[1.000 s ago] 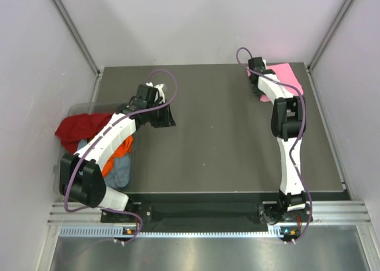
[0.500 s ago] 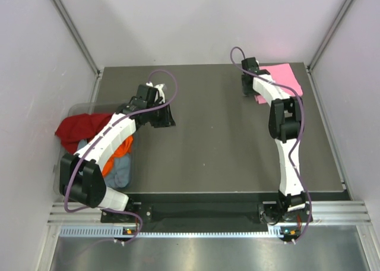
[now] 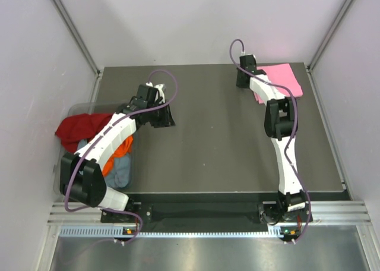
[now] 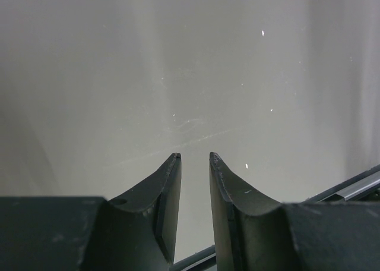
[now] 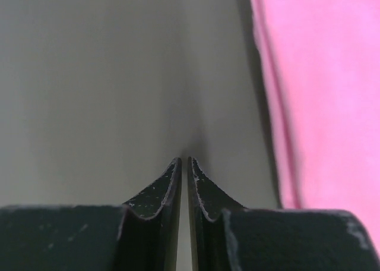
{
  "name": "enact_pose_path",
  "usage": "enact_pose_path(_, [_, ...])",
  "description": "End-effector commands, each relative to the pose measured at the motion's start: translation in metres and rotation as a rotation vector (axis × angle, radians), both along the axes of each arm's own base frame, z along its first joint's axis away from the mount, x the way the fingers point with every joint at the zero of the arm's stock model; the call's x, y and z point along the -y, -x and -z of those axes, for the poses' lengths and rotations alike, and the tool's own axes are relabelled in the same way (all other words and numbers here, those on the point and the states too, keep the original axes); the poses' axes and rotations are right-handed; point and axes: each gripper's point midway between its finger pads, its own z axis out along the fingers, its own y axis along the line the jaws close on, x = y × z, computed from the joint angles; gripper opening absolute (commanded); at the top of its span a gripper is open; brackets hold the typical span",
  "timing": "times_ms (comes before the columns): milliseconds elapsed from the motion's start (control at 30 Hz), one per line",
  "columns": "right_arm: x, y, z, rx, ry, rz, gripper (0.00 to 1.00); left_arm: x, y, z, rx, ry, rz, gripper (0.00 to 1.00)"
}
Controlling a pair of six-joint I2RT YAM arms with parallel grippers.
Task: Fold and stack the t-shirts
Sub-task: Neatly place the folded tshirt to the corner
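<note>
A bright pink t-shirt (image 3: 280,78) lies folded flat at the back right corner of the dark table; its edge also shows in the right wrist view (image 5: 320,93). My right gripper (image 3: 243,78) sits just left of it, low over bare table, with its jaws (image 5: 184,161) nearly closed on nothing. A dark red t-shirt (image 3: 76,128), an orange one (image 3: 123,147) and a grey-blue one (image 3: 122,171) lie crumpled in a bin at the left. My left gripper (image 3: 167,116) hovers over bare table right of the bin, slightly open and empty (image 4: 195,156).
The clear plastic bin (image 3: 72,110) stands on the table's front left corner, and the left arm reaches over it. Pale walls close in the back and sides. A metal rail (image 4: 350,188) marks the table edge in the left wrist view.
My right gripper has moved left, off the pink t-shirt and onto bare table beside it. The left arm has not moved.
</note>
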Motion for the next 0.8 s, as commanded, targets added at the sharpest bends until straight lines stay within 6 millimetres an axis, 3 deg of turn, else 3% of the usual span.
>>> enact_pose_path(0, [-0.008, -0.026, -0.002, 0.064, -0.114, 0.051, 0.09, -0.002, -0.009, -0.001, 0.032, -0.010, -0.001, 0.31])
enact_pose_path(67, [-0.001, -0.029, 0.001, 0.060, -0.154, 0.113, 0.06, -0.001, -0.010, -0.001, 0.030, -0.008, -0.001, 0.31])
enact_pose_path(267, [0.052, -0.028, 0.005, 0.059, -0.178, 0.286, 0.00, -0.003, -0.012, 0.005, 0.012, -0.022, -0.007, 0.31])
enact_pose_path(767, [0.093, -0.029, 0.013, 0.023, -0.299, 0.393, 0.00, -0.005, -0.014, 0.008, 0.006, -0.035, -0.015, 0.31])
